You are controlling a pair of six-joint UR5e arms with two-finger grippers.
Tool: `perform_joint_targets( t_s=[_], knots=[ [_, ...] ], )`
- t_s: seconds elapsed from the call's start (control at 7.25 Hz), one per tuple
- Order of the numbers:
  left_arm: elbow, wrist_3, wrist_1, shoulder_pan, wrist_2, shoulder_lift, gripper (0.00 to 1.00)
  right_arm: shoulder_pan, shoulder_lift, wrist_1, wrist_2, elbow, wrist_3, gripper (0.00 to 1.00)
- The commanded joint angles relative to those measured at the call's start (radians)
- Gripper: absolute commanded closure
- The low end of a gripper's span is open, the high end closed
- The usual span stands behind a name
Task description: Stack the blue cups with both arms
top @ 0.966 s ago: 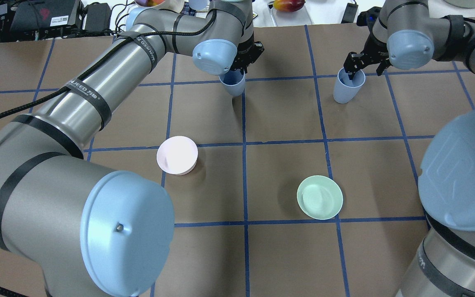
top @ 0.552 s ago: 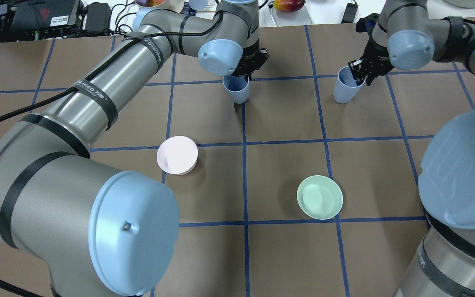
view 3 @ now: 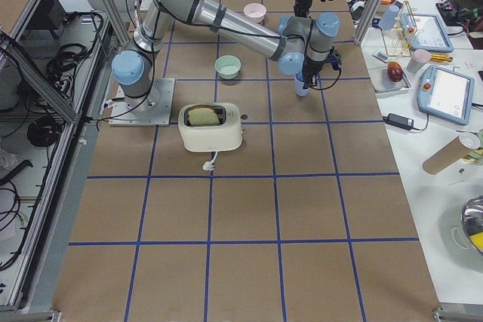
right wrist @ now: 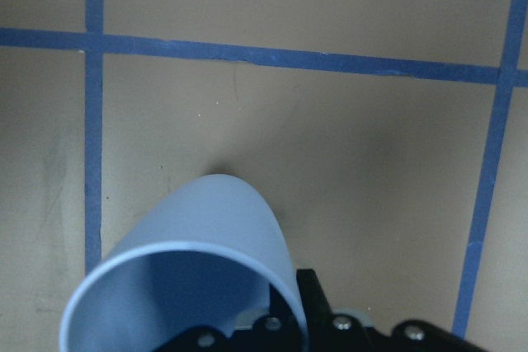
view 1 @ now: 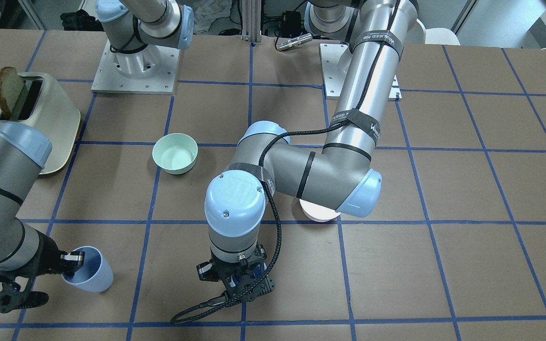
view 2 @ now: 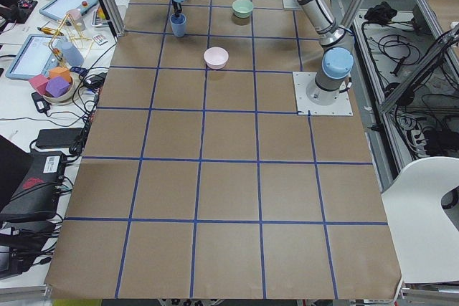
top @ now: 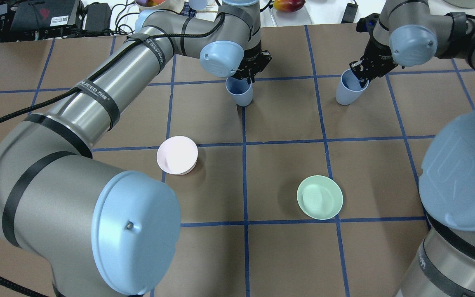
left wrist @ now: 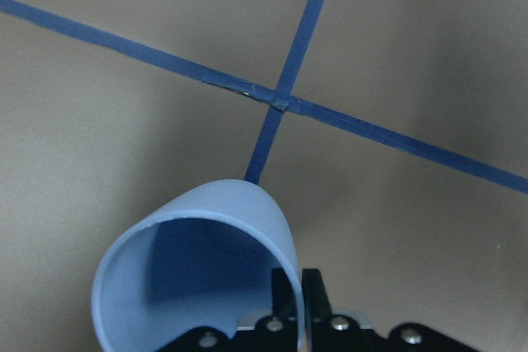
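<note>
Two pale blue cups stand at the far side of the table. My left gripper [top: 246, 76] is shut on the rim of the left cup [top: 240, 91], one finger inside and one outside; the left wrist view shows this cup [left wrist: 198, 278] tilted over a tape crossing. In the front-facing view the wrist hides most of that cup under the left gripper [view 1: 237, 280]. My right gripper [top: 363, 73] is shut on the rim of the right cup [top: 348, 91], which tilts; it also shows in the front-facing view [view 1: 92, 277] and the right wrist view [right wrist: 198, 261].
A pale pink bowl [top: 177, 155] and a mint-green bowl [top: 319, 197] sit nearer the robot, mid-table. A cream toaster [view 1: 40, 118] holding bread stands near the right arm's base. Cables and gear lie beyond the far table edge [top: 56, 16].
My left gripper has carried its cup a little to the right, toward the centre line. My right gripper has closed on the right cup's rim and tipped the cup slightly.
</note>
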Motion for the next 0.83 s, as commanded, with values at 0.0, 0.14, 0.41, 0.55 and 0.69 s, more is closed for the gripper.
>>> perform_joint_targets(
  t_s=[0.0, 0.14, 0.41, 0.55, 0.69],
  knots=[
    [-0.001, 0.008, -0.022, 0.009, 0.002, 0.039, 0.00, 0.004, -0.001, 0.139, 0.060, -0.108, 0.010, 1.00],
    [0.002, 0.023, -0.093, 0.036, -0.038, 0.091, 0.00, 0.013, -0.002, 0.170, 0.074, -0.150, 0.015, 1.00],
    [-0.003, 0.239, -0.382, 0.116, -0.031, 0.234, 0.00, 0.097, -0.011, 0.230, 0.087, -0.205, 0.169, 1.00],
    [-0.009, 0.361, -0.533, 0.147, 0.003, 0.313, 0.00, 0.170, -0.020, 0.271, 0.085, -0.242, 0.276, 1.00],
    [-0.020, 0.490, -0.691, 0.182, 0.085, 0.392, 0.00, 0.230, -0.019, 0.296, 0.088, -0.277, 0.414, 1.00]
  ],
)
